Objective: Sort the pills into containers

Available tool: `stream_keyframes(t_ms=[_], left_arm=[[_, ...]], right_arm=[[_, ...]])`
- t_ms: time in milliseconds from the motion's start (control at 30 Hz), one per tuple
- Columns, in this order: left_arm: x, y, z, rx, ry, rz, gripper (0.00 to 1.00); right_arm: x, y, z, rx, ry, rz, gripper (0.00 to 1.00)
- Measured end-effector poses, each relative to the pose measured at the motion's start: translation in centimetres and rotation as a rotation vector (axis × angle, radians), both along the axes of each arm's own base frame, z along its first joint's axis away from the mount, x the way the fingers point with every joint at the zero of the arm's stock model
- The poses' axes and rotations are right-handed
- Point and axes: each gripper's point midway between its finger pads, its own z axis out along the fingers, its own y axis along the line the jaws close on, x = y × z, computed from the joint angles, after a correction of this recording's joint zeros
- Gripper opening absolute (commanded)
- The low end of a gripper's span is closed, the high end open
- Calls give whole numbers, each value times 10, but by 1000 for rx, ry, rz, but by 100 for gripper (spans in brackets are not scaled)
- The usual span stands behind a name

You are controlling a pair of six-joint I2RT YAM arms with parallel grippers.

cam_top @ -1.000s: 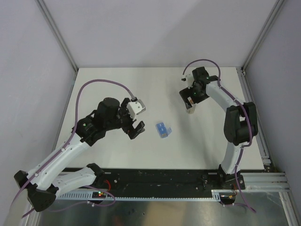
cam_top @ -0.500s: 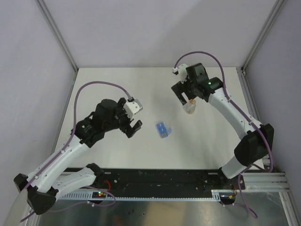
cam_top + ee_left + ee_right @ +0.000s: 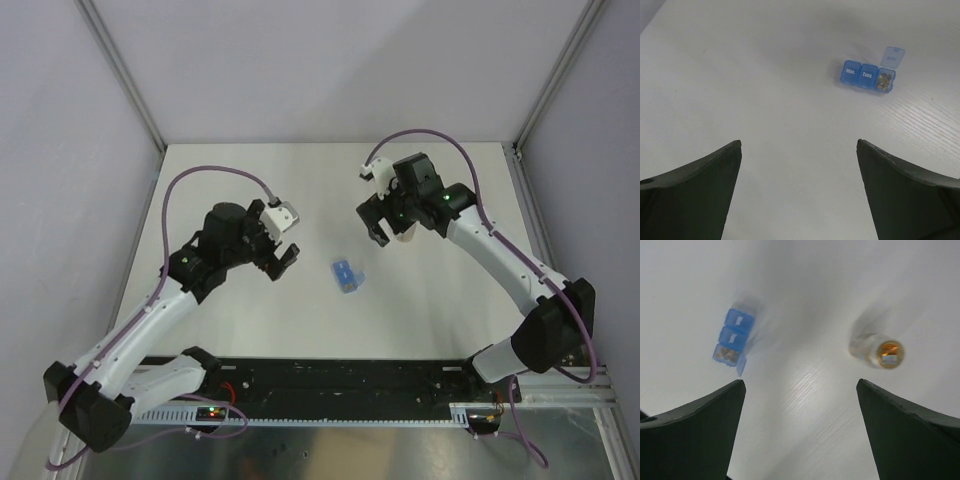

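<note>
Two empty grippers with jaws wide apart, left gripper [image 3: 283, 262] and right gripper [image 3: 377, 225], flank the containers [image 3: 346, 275] in the top view. The left wrist shows pills [image 3: 884, 82] only in the open end compartment. The right wrist shows the vial [image 3: 879, 351], orange inside, apart from the strip. Likely step: leaving the vial for the containers. Next, shut the open lid.

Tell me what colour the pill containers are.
The containers are translucent blue with white lid lettering; clearest in the left wrist view.

Translucent blue plastic containers [image 3: 869, 77] on matt white faintly grained table [image 3: 765, 90].
</note>
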Motion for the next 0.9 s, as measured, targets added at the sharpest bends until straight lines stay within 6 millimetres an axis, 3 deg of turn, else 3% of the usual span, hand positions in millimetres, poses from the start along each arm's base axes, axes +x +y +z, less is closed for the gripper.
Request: stream_keyframes(t_ms=[200,333,700,900], left_arm=[[15,-13,-30,18,86,-33,100],[16,-17,-44,19,135,-49,100],[2,-13,-21,-42,60,-67,100],[-11,-3,-10,-67,-1,-56,100]], right_arm=[[-23,15,-22,49,101,80,100],[-25,25,-32,75,145,112,99],[-28,60,-119,63,420,170,99],[-25,81,-140,89,501,194,99]])
